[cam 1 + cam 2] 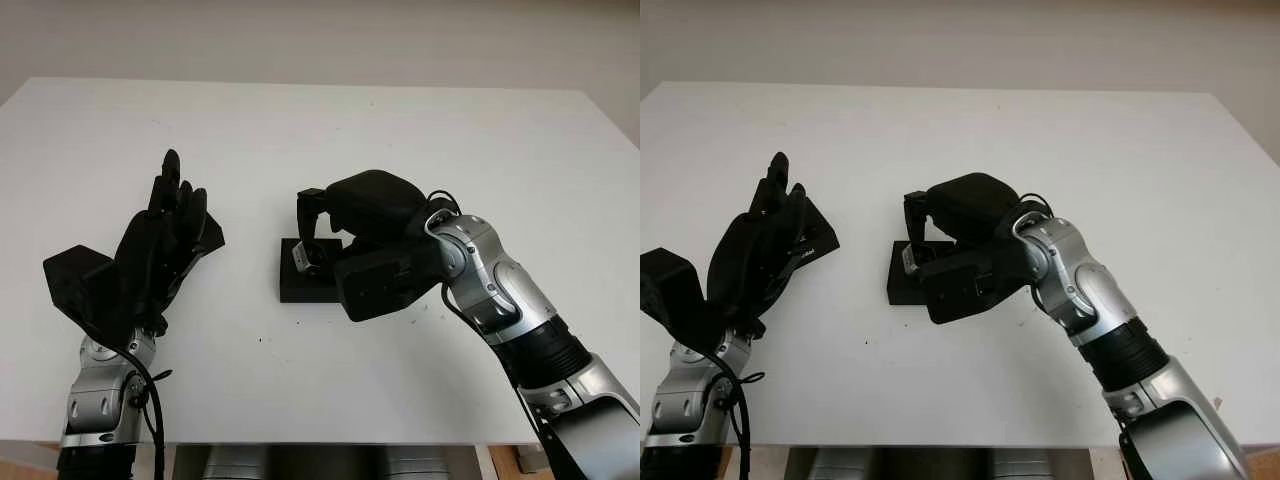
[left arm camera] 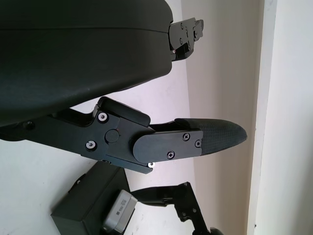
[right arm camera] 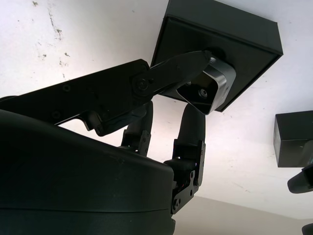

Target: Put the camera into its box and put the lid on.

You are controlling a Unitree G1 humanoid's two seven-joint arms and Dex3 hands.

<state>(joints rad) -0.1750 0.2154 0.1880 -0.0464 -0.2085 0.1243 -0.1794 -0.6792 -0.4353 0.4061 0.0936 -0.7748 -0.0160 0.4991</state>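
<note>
A small grey camera (image 3: 208,88) is pinched in the fingers of my right hand (image 1: 315,235), which is shut on it. It hangs tilted just over the open black box (image 1: 296,288) at the middle of the table; I cannot tell whether it touches the box floor. The black lid (image 1: 210,238) lies to the left of the box, partly hidden behind my left hand (image 1: 175,195). That hand is open, raised beside the lid and holding nothing. The left wrist view shows the box (image 2: 85,203) with the camera (image 2: 120,218) at its mouth.
The white table (image 1: 400,130) stretches wide behind and to the right of the box. Its front edge (image 1: 330,440) runs close below both arms. A pale wall stands beyond the far edge.
</note>
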